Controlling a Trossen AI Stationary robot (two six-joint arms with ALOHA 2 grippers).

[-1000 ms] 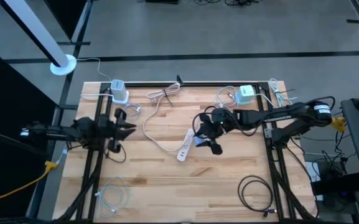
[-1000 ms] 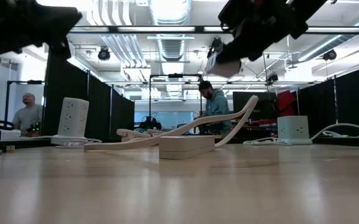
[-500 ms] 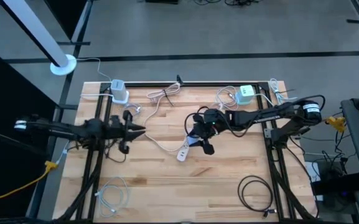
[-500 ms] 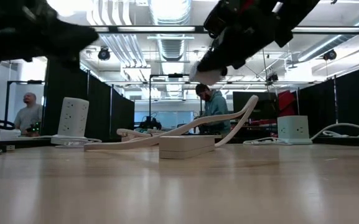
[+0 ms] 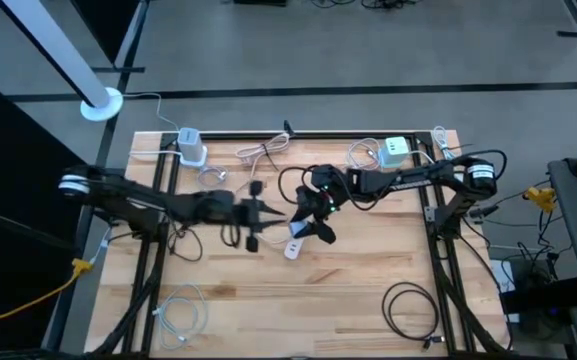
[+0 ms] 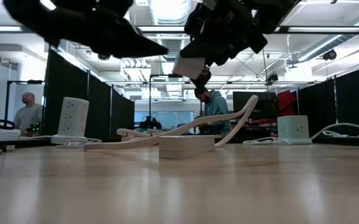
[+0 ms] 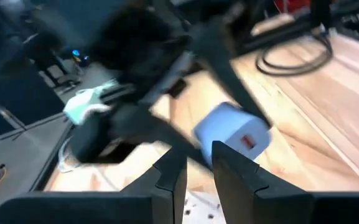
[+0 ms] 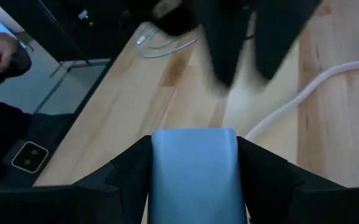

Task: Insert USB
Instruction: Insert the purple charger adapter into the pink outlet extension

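Observation:
A small pale-blue charger block (image 8: 195,168) with a red-marked port (image 7: 247,142) sits in my shut right gripper (image 5: 308,215). It is above the table's middle, over the white power strip (image 5: 295,242). In the low view the block (image 6: 190,65) hangs well above the strip (image 6: 185,146). My left gripper (image 5: 265,212) reaches in from the table's left and points at the block from a short way off. Its fingers (image 7: 173,177) stand a narrow gap apart with nothing between them. No USB cable shows in either gripper. My right gripper pinches the charger block between its two fingers (image 8: 132,177), one on each of two opposite side faces (image 8: 160,168). It comes from the table's right, slanting down. The block is lifted clear of the table and the power strip, its port end (image 7: 244,140) toward my left gripper.
The power strip's white cord (image 5: 243,200) snakes toward the far edge. A white tower charger (image 5: 190,148) and a green-white cube (image 5: 395,150) stand at the far edge. A white cable (image 5: 178,315) and a black coil (image 5: 408,305) lie near the front. People (image 6: 27,115) stand beyond the table.
My left arm has swung from the table's left side toward the right, to the middle, closing on the block. My right gripper has carried the block leftward over the power strip, keeping it lifted. The two grippers now stand close together.

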